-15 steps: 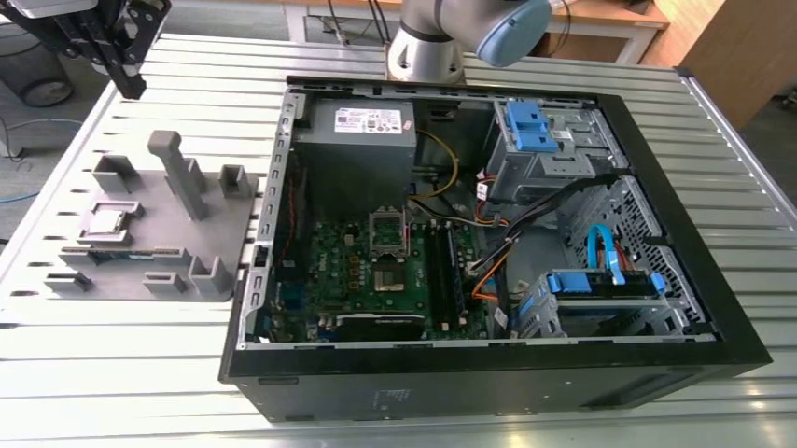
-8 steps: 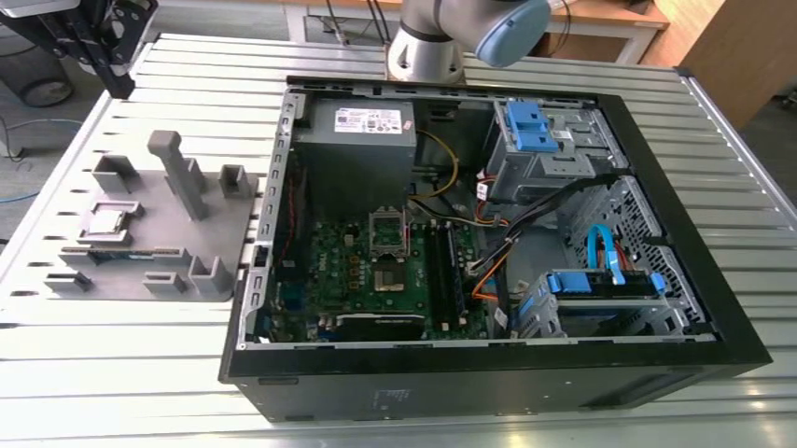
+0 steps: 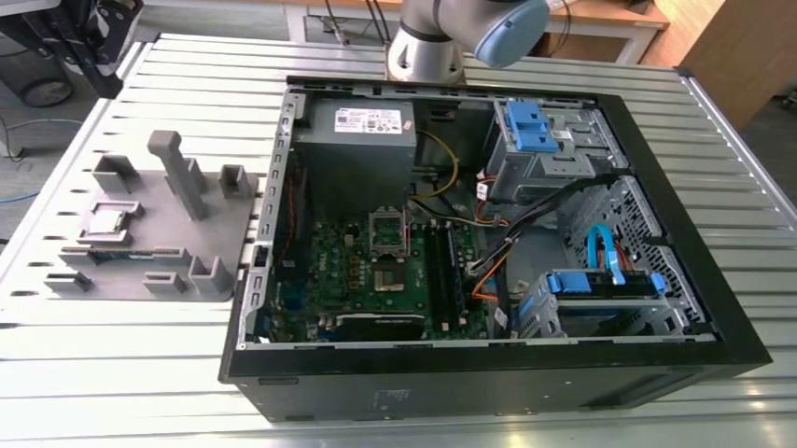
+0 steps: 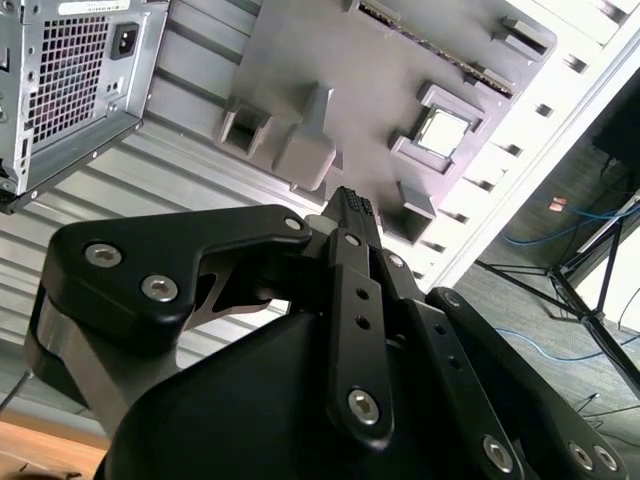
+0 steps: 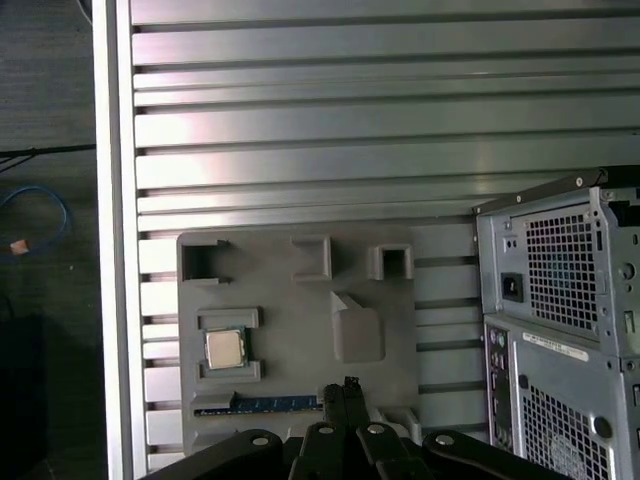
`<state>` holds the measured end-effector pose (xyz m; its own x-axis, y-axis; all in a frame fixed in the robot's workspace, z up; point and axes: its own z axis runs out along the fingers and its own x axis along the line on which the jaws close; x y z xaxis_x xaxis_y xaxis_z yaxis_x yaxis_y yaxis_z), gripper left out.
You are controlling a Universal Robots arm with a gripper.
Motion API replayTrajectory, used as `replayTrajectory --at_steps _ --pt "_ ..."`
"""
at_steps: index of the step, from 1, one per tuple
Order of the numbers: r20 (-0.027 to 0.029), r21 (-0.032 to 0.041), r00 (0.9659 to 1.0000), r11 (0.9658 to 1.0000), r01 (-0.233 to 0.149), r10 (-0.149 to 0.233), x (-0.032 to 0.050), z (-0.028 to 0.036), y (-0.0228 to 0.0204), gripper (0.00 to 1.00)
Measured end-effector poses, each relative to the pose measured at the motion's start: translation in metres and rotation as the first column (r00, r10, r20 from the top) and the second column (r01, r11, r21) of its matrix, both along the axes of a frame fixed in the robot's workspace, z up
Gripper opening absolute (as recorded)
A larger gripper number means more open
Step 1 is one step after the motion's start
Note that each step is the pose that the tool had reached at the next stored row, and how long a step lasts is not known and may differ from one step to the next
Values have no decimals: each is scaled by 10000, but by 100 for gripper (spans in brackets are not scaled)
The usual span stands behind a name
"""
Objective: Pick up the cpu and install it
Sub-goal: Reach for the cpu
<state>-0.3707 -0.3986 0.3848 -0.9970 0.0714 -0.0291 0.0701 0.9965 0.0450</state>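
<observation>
The cpu [image 5: 225,348] is a small flat square chip with a dull silver top. It lies face-up in a shallow square pocket of the grey fixture [image 5: 300,300], framed by low raised lips on two opposite sides. In the second wrist view the cpu [image 4: 443,132] shows a pale, slightly reflective face against the matt fixture [image 4: 300,60]. In the exterior view the cpu [image 3: 106,221] and fixture [image 3: 162,252] rest on the slatted metal bench [image 3: 75,327], to the exterior view's left of the open computer case [image 3: 498,373]. The gripper [image 5: 348,385] has its fingers brought together with nothing between them. It is off the cpu, nearer the fixture's edge. The same closed tip appears in the second wrist view [image 4: 352,203]. A tall upright post [image 3: 174,173] rises from the fixture beside the cpu pocket, among several lower open-sided blocks [image 5: 312,258]. A thin green-edged circuit strip [image 5: 262,403] sits in a slot just beside the cpu. Inside the case lies the green motherboard [image 3: 361,280], with a silver socket frame [image 3: 388,231] near its middle. The arm [image 3: 454,37] enters behind the case.
</observation>
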Motion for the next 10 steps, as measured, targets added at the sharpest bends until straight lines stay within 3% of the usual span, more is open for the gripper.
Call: replayTrajectory --at_steps 10 --pt "0 0 10000 10000 -2 2 -96 -4 0 11"
